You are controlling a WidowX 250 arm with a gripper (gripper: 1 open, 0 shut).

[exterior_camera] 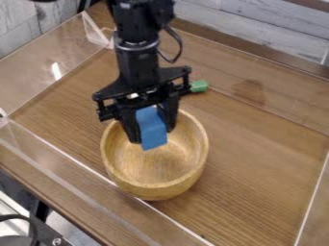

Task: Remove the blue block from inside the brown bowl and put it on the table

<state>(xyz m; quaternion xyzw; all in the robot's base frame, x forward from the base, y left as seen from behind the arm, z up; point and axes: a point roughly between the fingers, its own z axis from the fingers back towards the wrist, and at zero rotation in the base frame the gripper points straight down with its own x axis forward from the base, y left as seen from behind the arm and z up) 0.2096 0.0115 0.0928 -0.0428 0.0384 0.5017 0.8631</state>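
The bowl (pixel 154 178) you saw was smooth, light wood; your table (pixel 244 183) showed brown wood grain.
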